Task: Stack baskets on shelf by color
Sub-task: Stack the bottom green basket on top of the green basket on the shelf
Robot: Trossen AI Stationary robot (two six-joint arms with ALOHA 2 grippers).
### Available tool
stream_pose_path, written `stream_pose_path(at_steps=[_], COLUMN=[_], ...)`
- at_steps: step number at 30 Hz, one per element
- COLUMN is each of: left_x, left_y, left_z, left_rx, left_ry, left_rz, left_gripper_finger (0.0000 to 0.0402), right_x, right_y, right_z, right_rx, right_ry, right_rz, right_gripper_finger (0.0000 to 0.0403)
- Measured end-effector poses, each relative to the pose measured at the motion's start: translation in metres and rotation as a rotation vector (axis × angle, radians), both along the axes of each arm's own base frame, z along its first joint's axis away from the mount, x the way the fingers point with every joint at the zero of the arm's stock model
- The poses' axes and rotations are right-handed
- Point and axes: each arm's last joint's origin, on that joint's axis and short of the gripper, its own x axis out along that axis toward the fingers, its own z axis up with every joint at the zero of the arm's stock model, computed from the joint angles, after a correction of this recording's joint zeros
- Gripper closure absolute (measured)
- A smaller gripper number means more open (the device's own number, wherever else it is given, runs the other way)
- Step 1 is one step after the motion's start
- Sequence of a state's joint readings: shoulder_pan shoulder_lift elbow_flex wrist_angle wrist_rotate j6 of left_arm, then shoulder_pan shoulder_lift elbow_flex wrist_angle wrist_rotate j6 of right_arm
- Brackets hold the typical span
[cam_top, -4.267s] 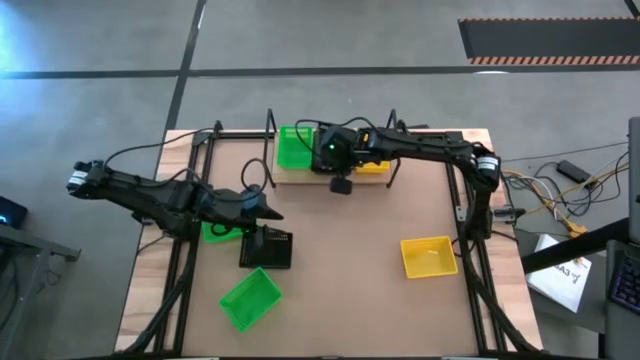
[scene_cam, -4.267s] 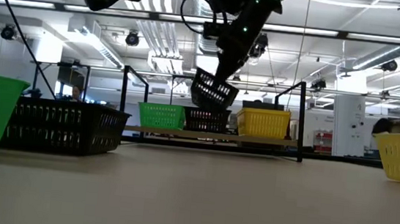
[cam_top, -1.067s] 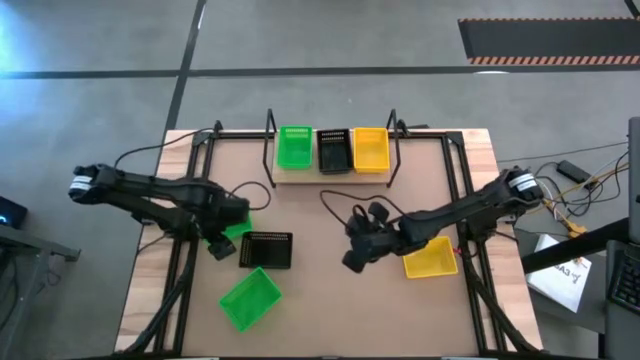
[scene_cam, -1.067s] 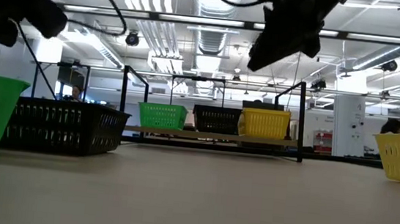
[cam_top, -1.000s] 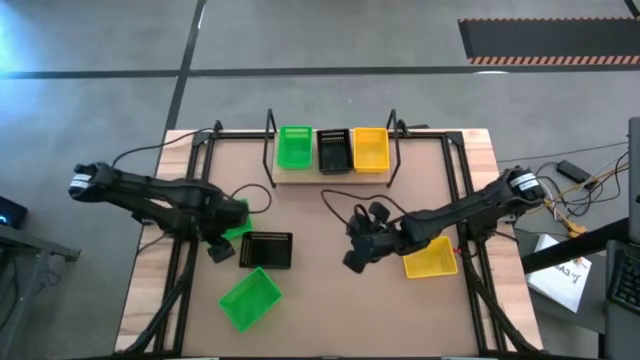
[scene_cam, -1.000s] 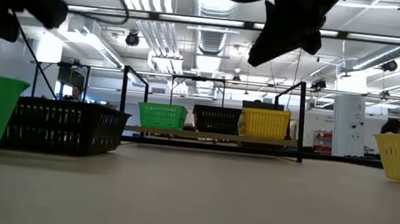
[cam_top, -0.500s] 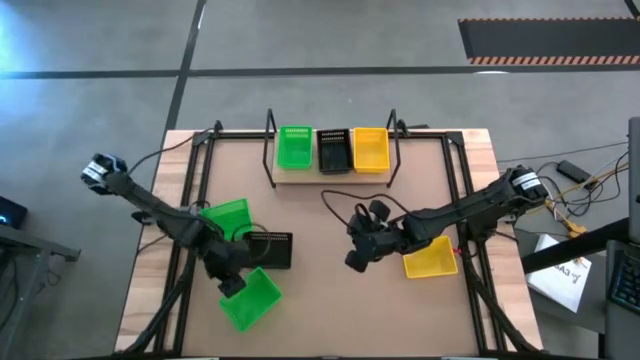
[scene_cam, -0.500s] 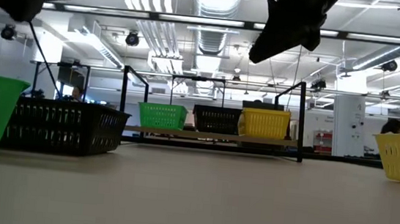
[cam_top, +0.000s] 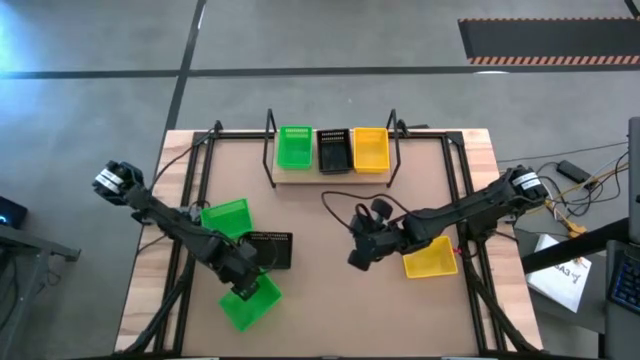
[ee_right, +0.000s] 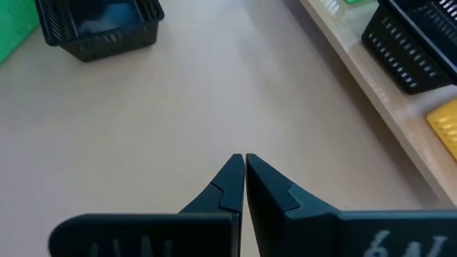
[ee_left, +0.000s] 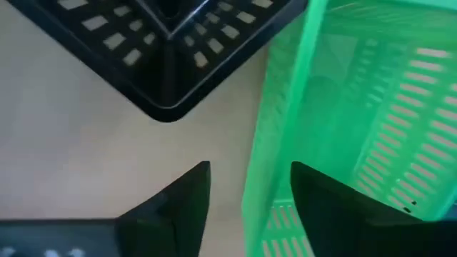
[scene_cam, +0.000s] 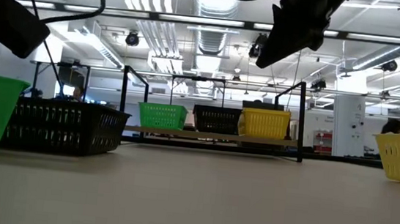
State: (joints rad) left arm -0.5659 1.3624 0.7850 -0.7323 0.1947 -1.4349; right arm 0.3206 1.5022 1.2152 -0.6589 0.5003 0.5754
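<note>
On the shelf (cam_top: 300, 178) at the far edge stand a green basket (cam_top: 294, 146), a black one (cam_top: 333, 150) and a yellow one (cam_top: 371, 149). On the table stand a green basket (cam_top: 227, 217), a black one (cam_top: 268, 249), a second green one (cam_top: 250, 302) and a yellow one (cam_top: 430, 257). My left gripper (cam_top: 245, 275) is open over the near green basket's far end. In the left wrist view its fingers (ee_left: 182, 200) stand on either side of that basket's wall (ee_left: 278, 135). My right gripper (ee_right: 244, 160) is shut and hovers over bare table left of the yellow basket.
Black wire frames (cam_top: 268, 150) stand at both ends of the shelf. The black basket (ee_left: 164, 57) sits close beside the near green one. Black rails (cam_top: 190, 200) run along the table's left and right sides. Bare tabletop lies in the middle (cam_top: 330, 220).
My left gripper has swung from beside the left green basket toward the table's near edge, past the black basket, and now stands over the near green basket. That left green basket shows uncovered. My right arm has moved from the shelf to over bare table.
</note>
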Motion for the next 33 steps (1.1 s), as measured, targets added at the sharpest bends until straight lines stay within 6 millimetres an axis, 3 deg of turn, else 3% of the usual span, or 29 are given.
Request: stream_pose_path(at_steps=[10,15,22,29,33], left_x=[0.003,0.006,0.016,0.032,0.05], left_y=[-0.003,-0.005,-0.012,-0.017,-0.003], left_z=[0.003,0.006,0.028,0.068,0.098], left_rx=[-0.041,-0.069,-0.148,-0.186,-0.148], left_ry=[-0.032,-0.051,-0.126,-0.265,-0.415], left_rz=[0.062,0.095,0.137,0.166,0.234], left_gripper_finger=[0.0392,0.0396,0.04,0.04,0.0401], right_x=[-0.009,-0.021,-0.05,-0.085,-0.103], right_y=[-0.003,-0.008,-0.019,-0.031,-0.037], right_z=[0.007,0.02,0.036,0.035,0.035], right_rx=[-0.057,-0.099,-0.17,-0.15,-0.106], right_ry=[0.051,0.063,0.046,0.01,-0.04], right_rz=[0.066,0.082,0.047,0.031,-0.014], right_gripper_finger=[0.0394,0.0394,0.0394,0.0394,0.0394])
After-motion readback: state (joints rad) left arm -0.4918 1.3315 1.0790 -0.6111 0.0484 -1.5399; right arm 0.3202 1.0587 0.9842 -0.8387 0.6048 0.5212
